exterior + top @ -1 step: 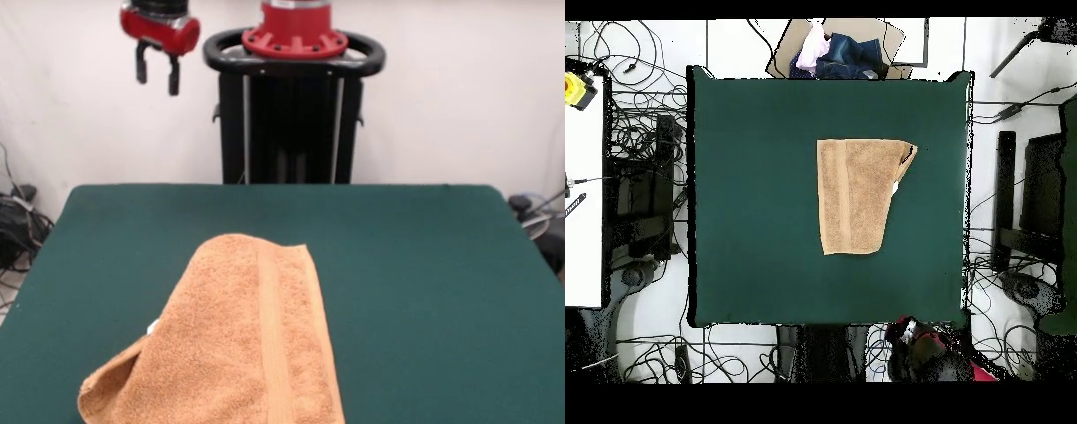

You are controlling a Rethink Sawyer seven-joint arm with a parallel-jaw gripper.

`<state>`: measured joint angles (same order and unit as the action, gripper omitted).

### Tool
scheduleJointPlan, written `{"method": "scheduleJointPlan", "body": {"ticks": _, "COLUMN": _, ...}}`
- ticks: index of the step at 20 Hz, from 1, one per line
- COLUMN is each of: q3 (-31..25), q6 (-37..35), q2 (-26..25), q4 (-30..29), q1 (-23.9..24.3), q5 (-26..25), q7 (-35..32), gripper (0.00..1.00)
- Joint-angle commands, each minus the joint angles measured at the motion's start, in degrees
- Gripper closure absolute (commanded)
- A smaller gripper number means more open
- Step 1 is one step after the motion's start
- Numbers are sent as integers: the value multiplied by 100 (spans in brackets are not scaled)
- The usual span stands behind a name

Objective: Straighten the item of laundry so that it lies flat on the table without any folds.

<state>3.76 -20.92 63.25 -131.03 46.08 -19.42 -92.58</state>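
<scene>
The towel [238,340] lay on the table [424,256], well short of flat: one side was doubled under, leaving a raised, lifted corner. The gripper [157,73] hung high and well apart from it, fingers spread wide and empty, probably parked clear so the cameras saw the cloth. Overhead, the towel [856,195] showed a slanted folded edge on one side, which the front view foreshortened.
</scene>
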Motion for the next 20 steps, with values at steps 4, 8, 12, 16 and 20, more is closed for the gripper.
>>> {"method": "scheduleJointPlan", "body": {"ticks": 4, "q3": -426, "q6": -39, "q2": 259, "q4": -573, "q1": -113, "q5": 155, "q7": -382, "gripper": 0}}
{"method": "scheduleJointPlan", "body": {"ticks": 8, "q3": -640, "q6": -31, "q2": 226, "q4": -516, "q1": -121, "q5": 201, "q7": -286, "gripper": 0}}
{"method": "scheduleJointPlan", "body": {"ticks": 12, "q3": -698, "q6": -35, "q2": 168, "q4": -550, "q1": -108, "q5": 202, "q7": -301, "gripper": 0}}
{"method": "scheduleJointPlan", "body": {"ticks": 16, "q3": -726, "q6": -77, "q2": 149, "q4": -564, "q1": -109, "q5": 180, "q7": -327, "gripper": 0}}
{"method": "scheduleJointPlan", "body": {"ticks": 20, "q3": -474, "q6": 17, "q2": -14, "q4": -509, "q1": -318, "q5": -118, "q7": -528, "gripper": 0}}
